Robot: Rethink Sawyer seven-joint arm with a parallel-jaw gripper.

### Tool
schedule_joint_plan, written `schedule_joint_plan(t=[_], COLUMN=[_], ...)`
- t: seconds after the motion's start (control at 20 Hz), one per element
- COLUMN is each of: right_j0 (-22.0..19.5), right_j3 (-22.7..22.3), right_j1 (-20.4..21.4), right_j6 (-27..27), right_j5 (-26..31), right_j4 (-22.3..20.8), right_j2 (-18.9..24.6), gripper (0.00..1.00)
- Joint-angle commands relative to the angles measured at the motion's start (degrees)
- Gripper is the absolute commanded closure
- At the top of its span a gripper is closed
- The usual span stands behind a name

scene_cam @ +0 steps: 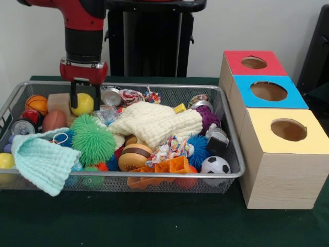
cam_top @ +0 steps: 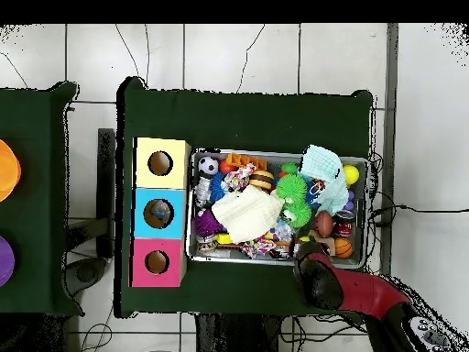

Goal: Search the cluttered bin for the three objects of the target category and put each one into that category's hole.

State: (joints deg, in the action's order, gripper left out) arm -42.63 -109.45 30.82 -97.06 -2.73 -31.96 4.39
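Note:
The bin (scene_cam: 154, 175), a silver wire-mesh basket, is full of toys; it also shows in the overhead view (cam_top: 368, 211). My gripper (scene_cam: 85, 100) hangs over its far left corner, open, one finger on each side of a yellow ball (scene_cam: 84, 106). I cannot tell if the fingers touch the ball. Three wooden boxes with holes stand beside the bin: red top (scene_cam: 254, 63), blue top (scene_cam: 269, 91), yellow top (scene_cam: 288, 129). In the overhead view the red arm (cam_top: 321, 280) hides the gripper.
In the bin lie a basketball (scene_cam: 37, 103), a brown football (scene_cam: 54, 121), a wooden block (scene_cam: 59, 102), a green spiky ball (scene_cam: 92, 139), a cream cloth (scene_cam: 157, 123), a mint cloth (scene_cam: 43, 159) over the front rim and a soccer ball (scene_cam: 215, 165).

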Motion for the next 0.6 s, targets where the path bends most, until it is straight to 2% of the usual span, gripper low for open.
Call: schedule_joint_plan(t=[0.05,0.6], right_j0=[0.7,1.3], right_j3=[-2.3,-3.8], right_j1=[-7.0,-6.6], right_j6=[-9.1,-8.9], right_j5=[-1.8,-1.0], right_j4=[-0.1,1.1], right_j2=[-0.5,0.4], gripper=[0.0,0.0])
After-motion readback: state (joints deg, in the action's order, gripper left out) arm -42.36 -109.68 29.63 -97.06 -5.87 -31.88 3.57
